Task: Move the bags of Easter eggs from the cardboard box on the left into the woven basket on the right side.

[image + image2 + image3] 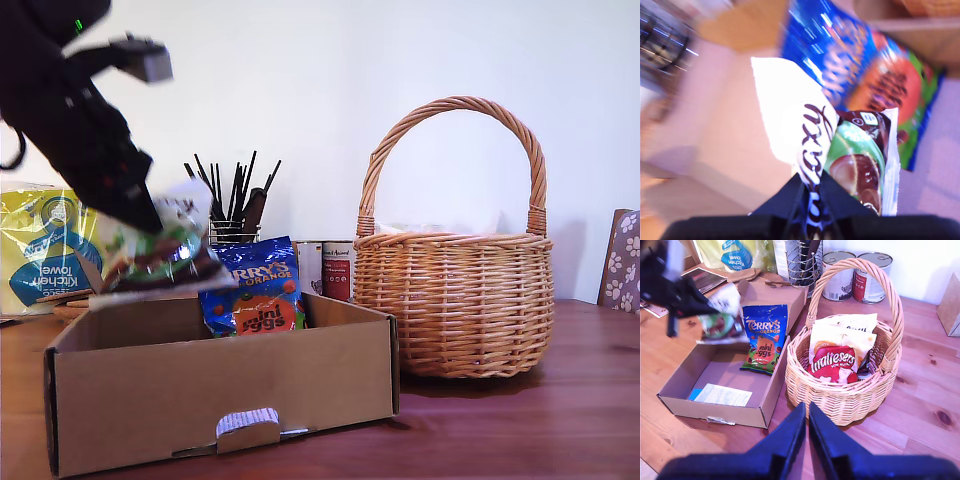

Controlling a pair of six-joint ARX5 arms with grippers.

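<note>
My first gripper (150,218) (810,184) is shut on the white-green bag of Easter eggs (160,250) (852,160) (720,322). It holds the bag in the air above the far end of the cardboard box (220,385) (710,412), at the exterior view's left. The blue Terry's bag (255,290) (860,65) (764,337) leans inside the box. The woven basket (455,300) (840,400) stands at the exterior view's right. In it lies the Maltesers bag (835,362). My second gripper (807,410) hovers high over the basket's near rim, shut and holding nothing.
A kitchen towel pack (40,250) (735,252), a wire holder of black sticks (230,200) (802,260) and two tins (335,268) (837,275) stand behind the box and basket. A paper slip (722,395) lies on the box floor. A paw-print item (622,260) stands at the exterior view's right edge.
</note>
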